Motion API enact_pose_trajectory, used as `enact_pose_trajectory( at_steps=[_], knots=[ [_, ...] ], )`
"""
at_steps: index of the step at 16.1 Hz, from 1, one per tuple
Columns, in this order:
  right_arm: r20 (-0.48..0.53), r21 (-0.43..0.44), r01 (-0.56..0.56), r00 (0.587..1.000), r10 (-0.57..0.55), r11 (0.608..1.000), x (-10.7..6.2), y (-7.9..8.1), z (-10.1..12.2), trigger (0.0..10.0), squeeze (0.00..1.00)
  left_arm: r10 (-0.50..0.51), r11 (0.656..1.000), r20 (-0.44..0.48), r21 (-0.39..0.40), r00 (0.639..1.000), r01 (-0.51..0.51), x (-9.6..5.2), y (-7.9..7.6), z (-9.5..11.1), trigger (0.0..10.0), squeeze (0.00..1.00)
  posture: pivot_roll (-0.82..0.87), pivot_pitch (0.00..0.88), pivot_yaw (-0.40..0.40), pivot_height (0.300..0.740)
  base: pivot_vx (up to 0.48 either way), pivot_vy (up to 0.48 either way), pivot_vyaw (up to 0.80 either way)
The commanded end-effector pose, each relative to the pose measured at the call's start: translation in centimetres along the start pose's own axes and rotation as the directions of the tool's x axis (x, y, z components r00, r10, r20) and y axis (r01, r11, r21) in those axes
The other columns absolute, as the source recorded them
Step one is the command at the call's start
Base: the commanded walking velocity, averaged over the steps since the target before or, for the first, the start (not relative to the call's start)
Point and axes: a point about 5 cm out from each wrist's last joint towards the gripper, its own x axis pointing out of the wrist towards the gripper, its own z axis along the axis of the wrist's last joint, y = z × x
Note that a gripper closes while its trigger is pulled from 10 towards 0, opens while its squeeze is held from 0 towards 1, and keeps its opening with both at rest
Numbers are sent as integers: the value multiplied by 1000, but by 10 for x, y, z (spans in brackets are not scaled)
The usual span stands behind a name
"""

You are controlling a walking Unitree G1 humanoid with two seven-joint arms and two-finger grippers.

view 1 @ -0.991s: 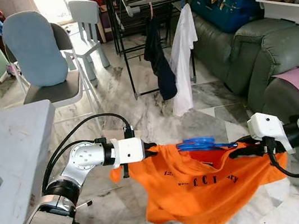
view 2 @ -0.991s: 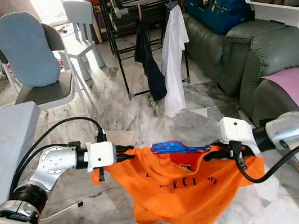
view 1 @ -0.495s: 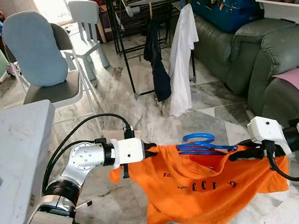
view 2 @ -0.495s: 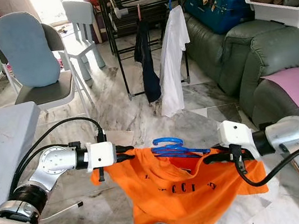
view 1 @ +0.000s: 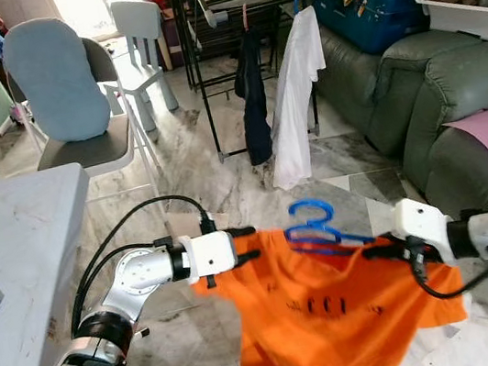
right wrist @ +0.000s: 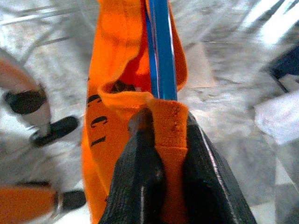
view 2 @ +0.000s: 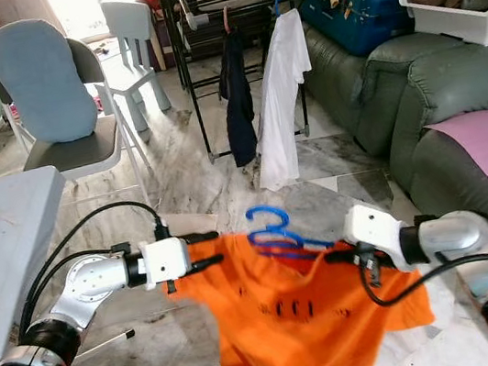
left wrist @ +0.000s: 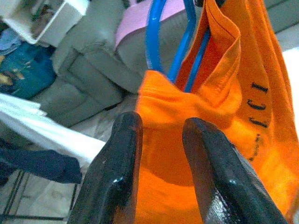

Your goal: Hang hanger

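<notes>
An orange T-shirt (view 1: pixel 338 307) hangs spread between my two grippers above the marble floor. A blue hanger (view 1: pixel 311 223) sits in its neck opening, hook standing up. My left gripper (view 1: pixel 252 243) is shut on the shirt's shoulder at one end, and my right gripper (view 1: pixel 373 251) is shut on the other shoulder. The left wrist view has orange cloth (left wrist: pixel 163 154) between the black fingers (left wrist: pixel 117 177), with the hanger (left wrist: pixel 156 42) beyond. In the right wrist view, the fingers (right wrist: pixel 140 172) pinch a fold of the shirt (right wrist: pixel 117 37) beside the hanger's bar (right wrist: pixel 161 51).
A black drying rack (view 1: pixel 206 59) stands ahead, with a dark garment (view 1: pixel 254 98) and a white shirt (view 1: pixel 299 91) hanging on it. A green sofa (view 1: pixel 424 89) is on the right. A cushioned chair (view 1: pixel 74 108) and a white table (view 1: pixel 14 256) are on the left.
The hanger's hook has tipped up from lying flat to standing upright. Both grippers have drawn slightly closer together, and the shirt's hem is swinging.
</notes>
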Motion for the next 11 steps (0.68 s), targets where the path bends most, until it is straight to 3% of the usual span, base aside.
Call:
enact_pose_trajectory(
  at_steps=[1, 11],
  knots=[
    [24, -13, 62, 998, -61, 998, -4, -11, 8, 0, 0, 26, 1000, 9, 18, 1000, -26, -4, 4, 2, 10000, 1000, -201, 0, 26, 740, 0, 0, 0],
    [24, -13, 62, 998, -61, 998, -4, -11, 8, 0, 0, 26, 1000, 9, 18, 1000, -26, -4, 4, 2, 10000, 1000, -201, 0, 26, 740, 0, 0, 0]
  ],
)
